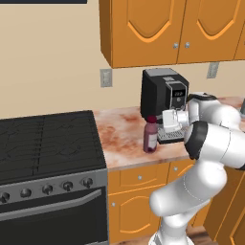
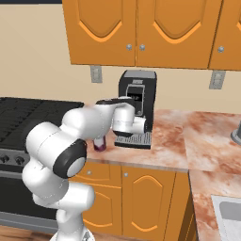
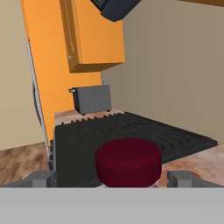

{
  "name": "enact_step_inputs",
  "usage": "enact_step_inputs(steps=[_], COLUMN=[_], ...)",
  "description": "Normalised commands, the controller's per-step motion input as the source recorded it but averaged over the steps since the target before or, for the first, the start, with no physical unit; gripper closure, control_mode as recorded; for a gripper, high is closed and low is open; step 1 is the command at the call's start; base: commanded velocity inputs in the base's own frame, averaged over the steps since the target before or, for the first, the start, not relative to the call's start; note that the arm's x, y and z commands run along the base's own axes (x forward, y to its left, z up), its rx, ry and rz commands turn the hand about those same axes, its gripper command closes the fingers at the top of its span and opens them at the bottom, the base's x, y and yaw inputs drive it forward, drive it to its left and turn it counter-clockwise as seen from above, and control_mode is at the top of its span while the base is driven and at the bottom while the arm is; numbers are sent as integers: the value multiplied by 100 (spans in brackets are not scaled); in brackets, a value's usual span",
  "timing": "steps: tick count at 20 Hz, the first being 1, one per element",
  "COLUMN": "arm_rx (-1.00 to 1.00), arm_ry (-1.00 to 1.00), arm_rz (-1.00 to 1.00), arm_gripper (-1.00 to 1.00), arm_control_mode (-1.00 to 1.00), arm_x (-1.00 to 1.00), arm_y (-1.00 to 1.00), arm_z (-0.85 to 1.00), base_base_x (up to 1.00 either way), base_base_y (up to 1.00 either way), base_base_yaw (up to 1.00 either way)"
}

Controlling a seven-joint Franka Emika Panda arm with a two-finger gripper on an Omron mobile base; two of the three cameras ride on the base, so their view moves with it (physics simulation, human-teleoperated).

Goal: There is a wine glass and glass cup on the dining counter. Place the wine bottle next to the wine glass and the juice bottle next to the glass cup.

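The tool (image 3: 112,181) is spread wide, its two fingertips (image 3: 40,179) standing on either side of the juice bottle (image 1: 150,134) with daylight between each tip and the dark red cap, so nothing is gripped yet. The bottle stands upright on the marbled table (image 1: 122,139) near its front edge, just left of the coffee machine's drip tray and a short way right of the stove. The main risk, as I judge it, is that the tips sit level with the cap rather than the stout body: closing here would pinch only the top, and the bottle could swing or slip out on the lift. A nudge from either tip before closing could also tip it toward the table's edge or knock it against the coffee machine (image 1: 163,103) right behind the hand. Beyond the bottle, the hand view looks across the black stove (image 1: 48,143) grates to a grey toaster (image 3: 90,99) on a further stretch of table beside a tall orange cabinet. Orange wall cabinets (image 2: 141,30) hang above, and a beige wall carries two outlets.
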Motion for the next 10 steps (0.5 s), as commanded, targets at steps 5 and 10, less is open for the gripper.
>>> enact_step_inputs(steps=[5,10], arm_rx=[0,0], arm_ry=[0,0], arm_rz=[0,0], arm_gripper=[-100,-100], arm_control_mode=[-100,-100], arm_x=[6,7], arm_y=[1,1], arm_z=[0,0], base_base_x=[0,0], base_base_y=[0,0], base_base_yaw=[0,0])
